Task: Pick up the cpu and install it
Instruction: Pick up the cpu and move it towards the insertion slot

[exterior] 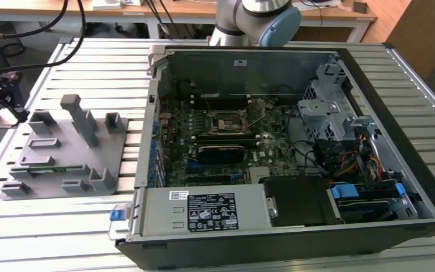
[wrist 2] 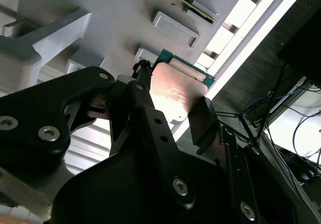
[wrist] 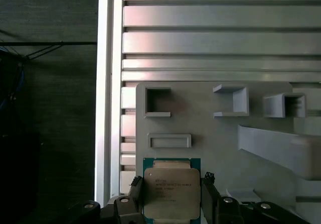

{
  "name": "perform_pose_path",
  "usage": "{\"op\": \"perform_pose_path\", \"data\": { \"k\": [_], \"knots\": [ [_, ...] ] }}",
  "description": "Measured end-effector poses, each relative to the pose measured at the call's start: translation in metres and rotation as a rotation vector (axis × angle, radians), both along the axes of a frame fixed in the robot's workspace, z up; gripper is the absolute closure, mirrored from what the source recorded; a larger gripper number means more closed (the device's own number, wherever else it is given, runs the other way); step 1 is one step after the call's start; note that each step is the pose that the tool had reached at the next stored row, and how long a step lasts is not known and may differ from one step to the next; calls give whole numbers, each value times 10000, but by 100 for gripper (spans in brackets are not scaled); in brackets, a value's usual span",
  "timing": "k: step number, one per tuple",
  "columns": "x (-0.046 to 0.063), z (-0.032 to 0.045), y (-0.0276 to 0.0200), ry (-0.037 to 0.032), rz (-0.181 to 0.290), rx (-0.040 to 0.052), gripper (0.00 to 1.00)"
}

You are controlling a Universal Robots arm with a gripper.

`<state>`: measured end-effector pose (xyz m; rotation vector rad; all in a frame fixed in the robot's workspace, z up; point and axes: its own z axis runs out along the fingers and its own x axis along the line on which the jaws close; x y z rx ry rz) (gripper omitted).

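an open computer case (exterior: 293, 141) sits on the slatted table (exterior: 104, 62), toward the exterior view's right; a fixture plate (exterior: 66, 153) lies beside it near the table's opposite edge, the cpu (wrist: 172, 194) at the plate's edge, flanked by the gripper (wrist: 172, 183).

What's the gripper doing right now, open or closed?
Gripper: closed on the cpu, over the grey fixture plate.
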<state>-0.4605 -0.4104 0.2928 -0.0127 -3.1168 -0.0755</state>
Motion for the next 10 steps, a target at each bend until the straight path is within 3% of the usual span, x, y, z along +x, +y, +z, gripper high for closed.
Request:
{"op": "perform_pose_path", "data": {
  "k": [10],
  "knots": [
    [0, 47, 0, 0, 0, 0, 46]
  ]
}}
